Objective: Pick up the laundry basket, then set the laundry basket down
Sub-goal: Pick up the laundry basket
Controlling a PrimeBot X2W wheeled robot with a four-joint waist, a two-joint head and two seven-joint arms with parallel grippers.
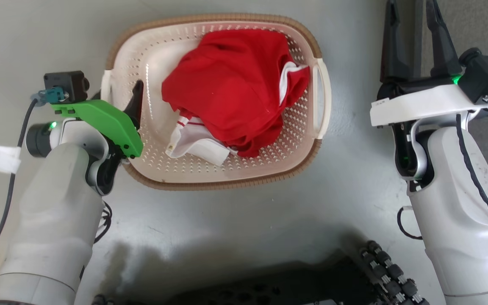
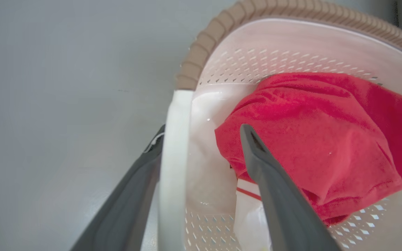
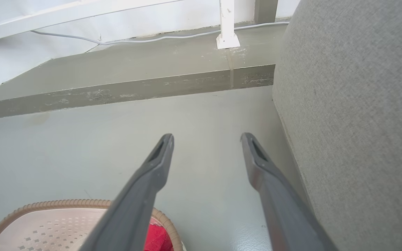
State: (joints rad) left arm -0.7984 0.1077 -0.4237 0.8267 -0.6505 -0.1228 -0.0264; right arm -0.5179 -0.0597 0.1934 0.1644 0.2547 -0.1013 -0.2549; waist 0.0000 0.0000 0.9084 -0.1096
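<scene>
The laundry basket, cream perforated plastic with a brown woven-look rim, sits on the grey floor holding a red garment and a white cloth. My left gripper is open and straddles the basket's white left handle: one finger is outside it and the other is inside, left of the red garment. In the head view the inner finger shows just inside the left wall. My right gripper is open over bare floor, to the right of the right handle and apart from it.
A grey upholstered piece of furniture stands close on the right gripper's right side. A raised grey step with a white post and a cable runs ahead of it. The basket's rim shows at lower left there. My dark base lies below.
</scene>
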